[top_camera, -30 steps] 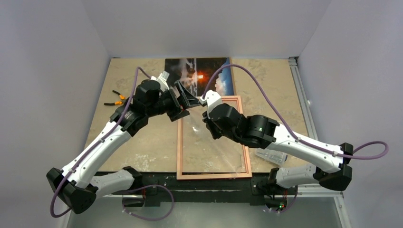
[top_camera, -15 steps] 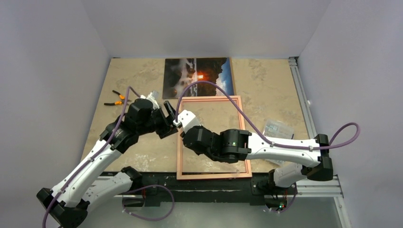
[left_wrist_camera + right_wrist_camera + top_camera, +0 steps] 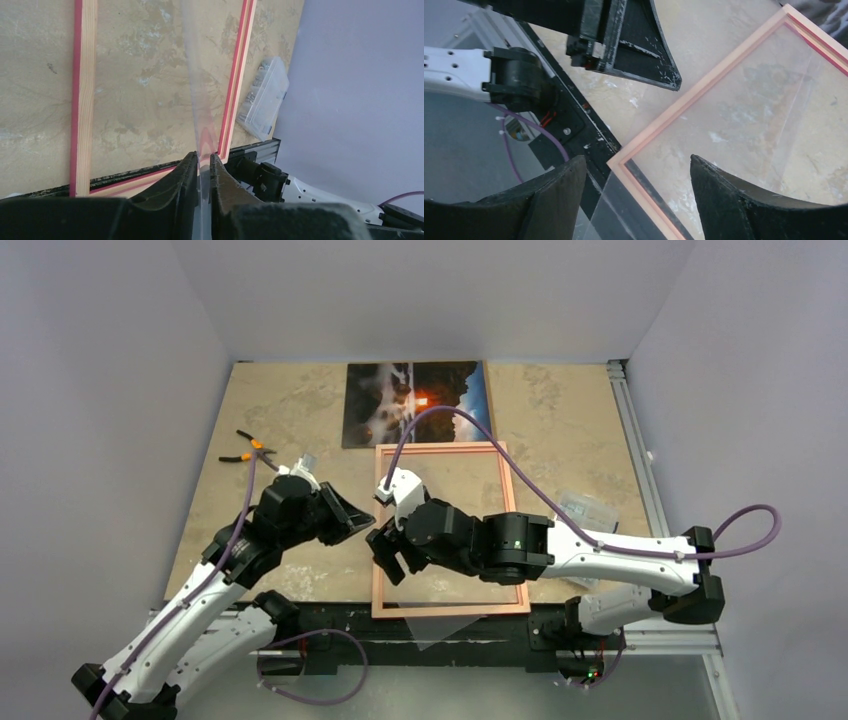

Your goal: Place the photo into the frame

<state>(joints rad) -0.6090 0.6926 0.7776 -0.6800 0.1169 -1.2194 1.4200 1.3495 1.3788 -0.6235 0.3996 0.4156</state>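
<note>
Watch the clear sheet (image 3: 197, 90): your left end effector (image 3: 201, 157) pinches only its thin edge, so it may slip out or sag and drag across the frame (image 3: 445, 447). Your right end effector (image 3: 638, 167) hangs spread wide over the frame's near-left corner, holding nothing; dipping could nudge it. The photo (image 3: 415, 403) lies face up on the table (image 3: 290, 410), just beyond the frame's far rail.

One photo (image 3: 417, 403). One frame (image 3: 450, 610). One clear sheet (image 3: 200, 115). One pair pliers (image 3: 245, 448). One plastic box (image 3: 585, 510). Two robot arms (image 3: 190, 600).
</note>
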